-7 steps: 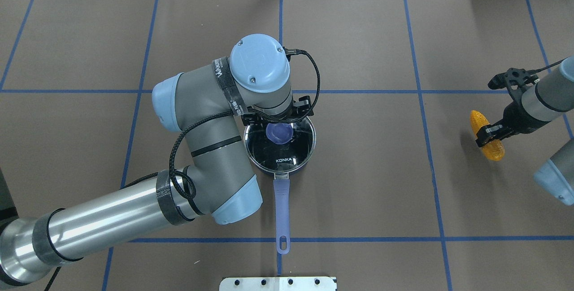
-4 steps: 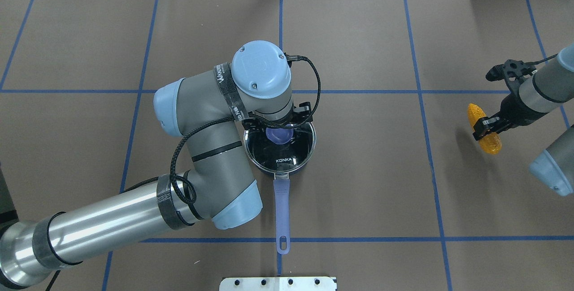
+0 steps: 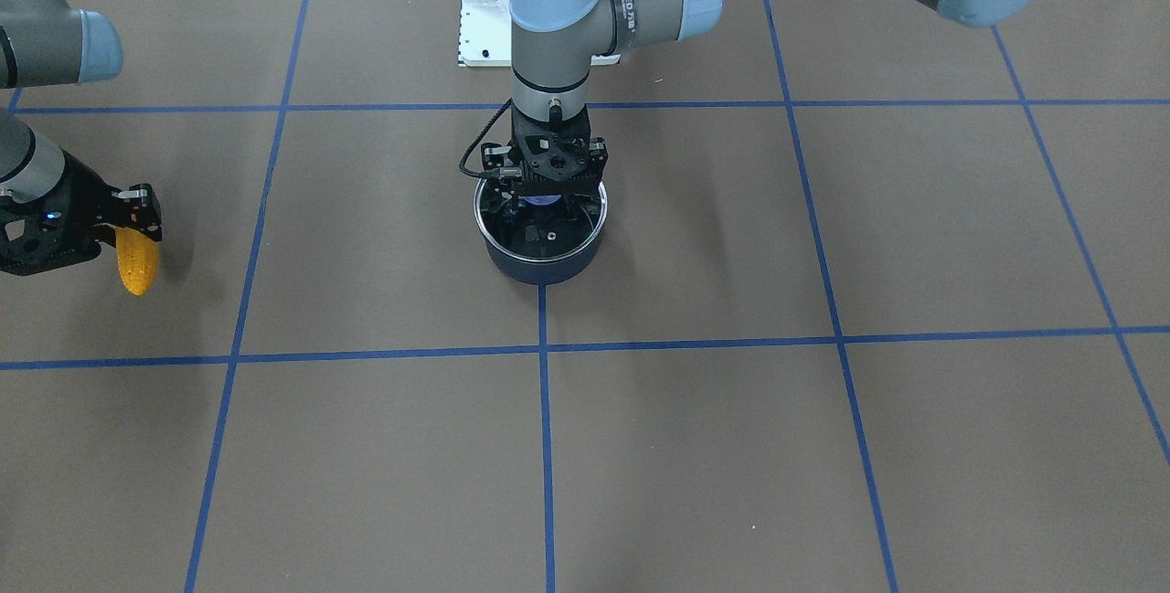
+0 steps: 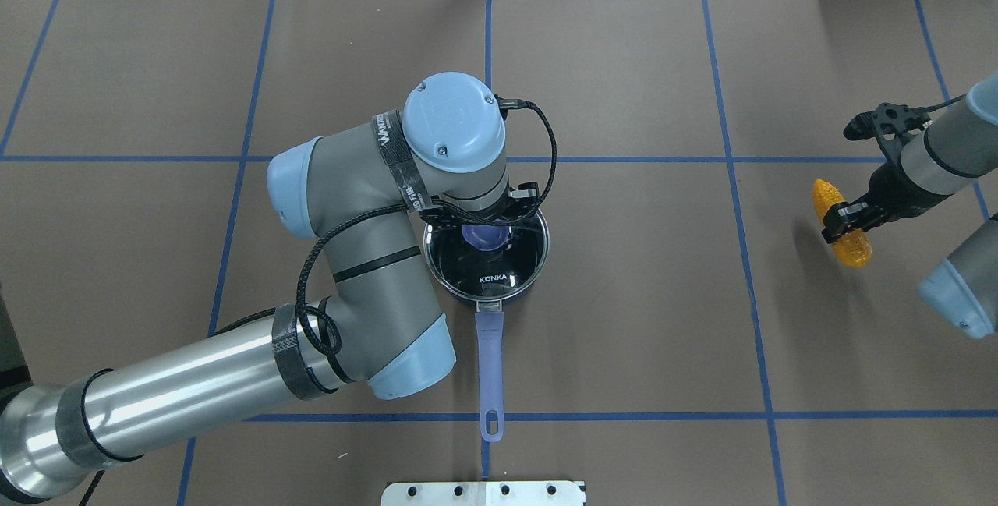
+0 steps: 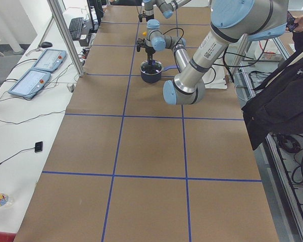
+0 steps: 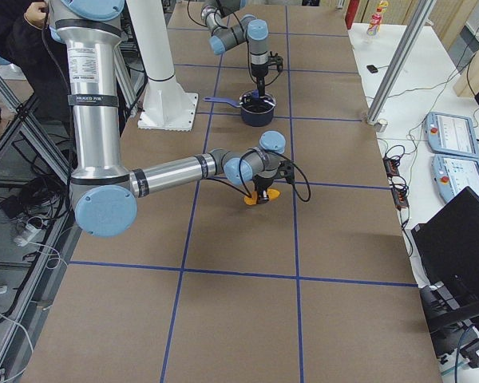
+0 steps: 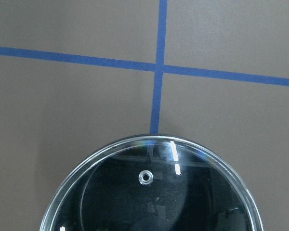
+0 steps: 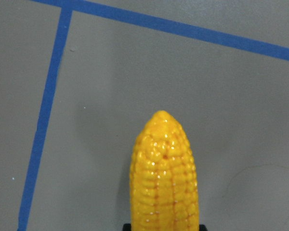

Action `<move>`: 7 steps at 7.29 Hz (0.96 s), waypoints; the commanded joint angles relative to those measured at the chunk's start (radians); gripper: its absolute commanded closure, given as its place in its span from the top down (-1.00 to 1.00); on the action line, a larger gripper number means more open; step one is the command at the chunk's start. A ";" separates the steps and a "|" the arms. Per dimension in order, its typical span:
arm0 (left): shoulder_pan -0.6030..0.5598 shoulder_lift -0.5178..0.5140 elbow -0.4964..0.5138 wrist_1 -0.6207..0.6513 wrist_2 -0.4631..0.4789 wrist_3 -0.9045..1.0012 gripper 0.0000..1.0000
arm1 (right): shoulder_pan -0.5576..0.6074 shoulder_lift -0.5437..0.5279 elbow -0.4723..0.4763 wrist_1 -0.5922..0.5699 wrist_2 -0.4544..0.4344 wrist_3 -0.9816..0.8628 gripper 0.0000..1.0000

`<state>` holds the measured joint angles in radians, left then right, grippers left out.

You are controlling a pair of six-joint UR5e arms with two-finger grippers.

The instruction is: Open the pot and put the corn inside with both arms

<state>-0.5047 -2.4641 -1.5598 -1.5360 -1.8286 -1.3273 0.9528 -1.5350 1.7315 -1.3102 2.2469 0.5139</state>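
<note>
1. Pot point(image 3: 541, 266) opening is being attempted by the left gripper point(image 3: 546, 198), which is being held directly over the purple knob point(image 4: 485, 235) of the glass lid point(image 4: 499, 268), a finger on either side. Whether the knob is being clamped cannot be told.
2. In the left wrist view the lid is being shown seated level on the rim; no gap is being observed.
3. Corn point(image 4: 853, 249) is being gripped across its middle by the right gripper point(image 4: 840, 219), jaws closed on it, both ends protruding.
4. The corn is being carried near the table's right edge, well apart from the pot, and appears clear of the table point(image 4: 624, 319), a separate shadow being cast.
5. The pot is being left near the table's centre, its handle point(image 4: 490, 366) pointing toward the robot.
6. Progress is being judged as early: corn pickup done; lid removal, corn transfer and release into the pot outstanding.
</note>
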 commanded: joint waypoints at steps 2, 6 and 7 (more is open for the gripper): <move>0.000 0.001 -0.005 0.005 -0.001 0.000 0.04 | 0.000 0.004 -0.001 -0.001 -0.001 0.000 -0.52; -0.001 -0.001 -0.075 0.112 -0.006 0.035 -0.05 | 0.000 0.009 -0.001 -0.001 -0.001 0.001 -0.52; -0.005 -0.001 -0.080 0.122 -0.006 0.060 -0.04 | 0.000 0.013 -0.001 -0.001 -0.001 0.006 -0.52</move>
<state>-0.5067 -2.4652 -1.6247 -1.4393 -1.8344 -1.2964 0.9526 -1.5265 1.7303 -1.3116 2.2459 0.5159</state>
